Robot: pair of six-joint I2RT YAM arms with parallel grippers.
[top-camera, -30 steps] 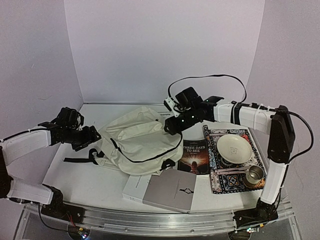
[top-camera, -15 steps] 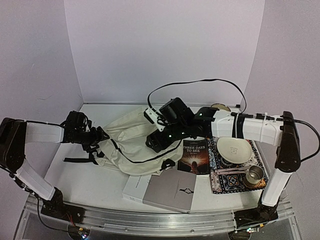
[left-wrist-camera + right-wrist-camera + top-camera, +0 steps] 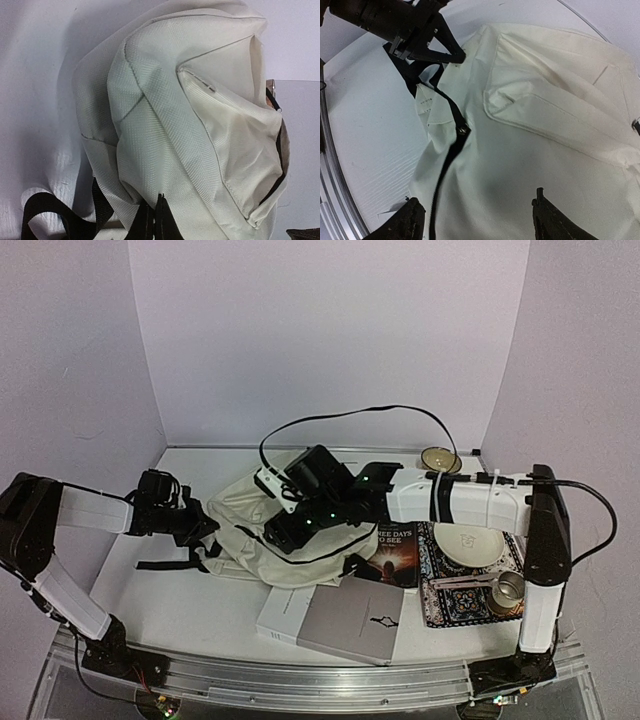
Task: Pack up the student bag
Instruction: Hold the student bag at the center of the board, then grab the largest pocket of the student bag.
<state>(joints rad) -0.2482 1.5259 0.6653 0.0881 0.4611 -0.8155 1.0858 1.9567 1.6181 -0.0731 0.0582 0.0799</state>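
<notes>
Student bag (image 3: 262,540), cream, slumped left of centre on table (image 3: 170,600), between the arms: right wrist view alone shows left gripper (image 3: 451,55) pinched shut on its edge fabric and right gripper (image 3: 477,217) spread wide above it, empty, top view too coarse for either.

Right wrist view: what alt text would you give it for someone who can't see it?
A cream student bag fills the frame, a black strap running down its left side. At top left the left arm's fingers pinch the bag's edge, while the right arm's own dark fingers stand apart at the bottom, above the fabric.
</notes>
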